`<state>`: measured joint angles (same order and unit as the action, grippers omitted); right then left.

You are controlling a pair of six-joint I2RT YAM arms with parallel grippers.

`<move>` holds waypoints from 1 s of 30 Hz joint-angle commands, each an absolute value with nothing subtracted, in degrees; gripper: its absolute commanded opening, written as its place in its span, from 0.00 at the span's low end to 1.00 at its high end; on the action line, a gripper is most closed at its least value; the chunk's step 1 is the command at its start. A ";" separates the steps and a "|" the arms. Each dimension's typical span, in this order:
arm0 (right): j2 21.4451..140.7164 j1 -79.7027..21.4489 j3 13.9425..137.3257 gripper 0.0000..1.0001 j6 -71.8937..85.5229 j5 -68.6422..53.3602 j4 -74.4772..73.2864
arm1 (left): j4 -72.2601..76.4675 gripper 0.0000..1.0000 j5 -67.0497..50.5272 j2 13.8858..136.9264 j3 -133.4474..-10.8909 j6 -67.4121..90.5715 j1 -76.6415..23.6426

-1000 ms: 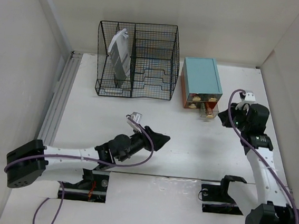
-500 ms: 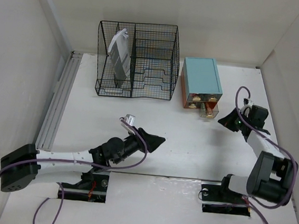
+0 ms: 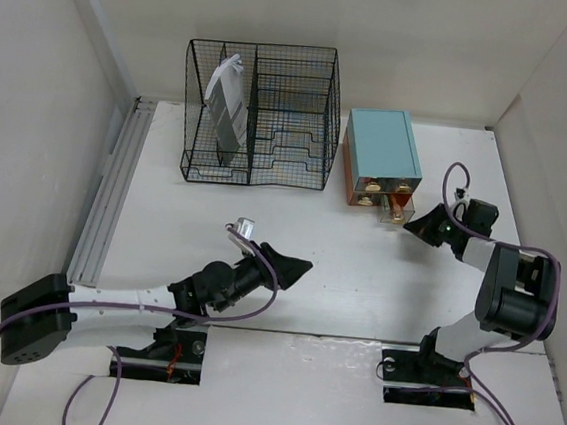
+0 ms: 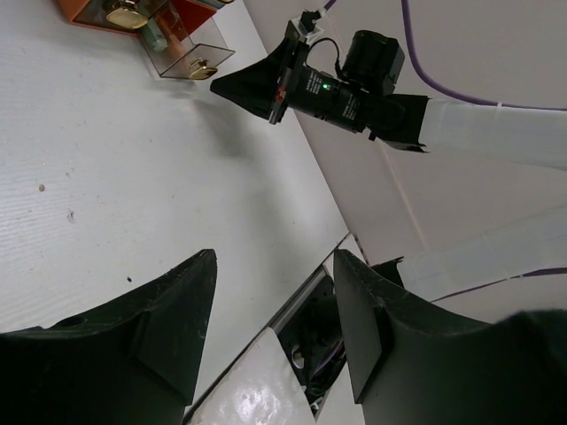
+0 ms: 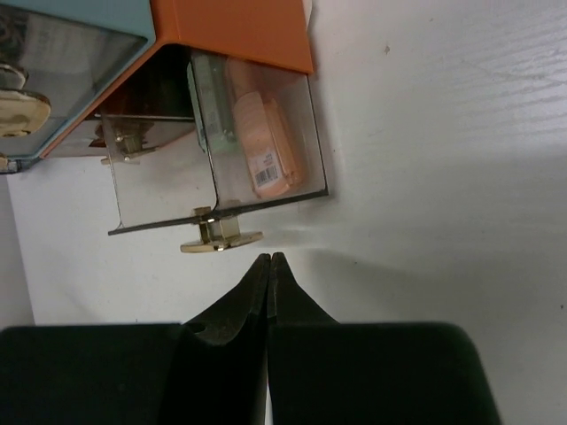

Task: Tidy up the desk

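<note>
Table [image 3: 357, 280], white and walled, spans the view. Right arm bends low, its right gripper [image 3: 415, 225] pressed together just before the open drawer [image 5: 257, 150] of the drawer box [image 3: 382, 154]. Left arm reaches low to mid-table, its left gripper [image 3: 303, 268] spread apart.

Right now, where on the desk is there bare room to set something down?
The widest bare patch of desk lies between the wire rack and the left pincer. Also free: the strip from it to the right pincer. Crowded: there, by the pulled-out drawer of the teal box.
</note>
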<state>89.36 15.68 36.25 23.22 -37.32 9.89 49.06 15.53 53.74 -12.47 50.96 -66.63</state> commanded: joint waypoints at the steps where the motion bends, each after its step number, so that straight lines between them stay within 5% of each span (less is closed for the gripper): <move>1: 89.91 15.73 37.79 0.00 25.93 -39.37 18.62 | 51.68 0.52 16.08 51.60 -12.48 51.24 -66.36; 30: 106.25 10.46 49.83 0.00 38.49 -34.98 34.28 | 46.49 0.52 17.93 48.16 -13.01 51.24 -66.36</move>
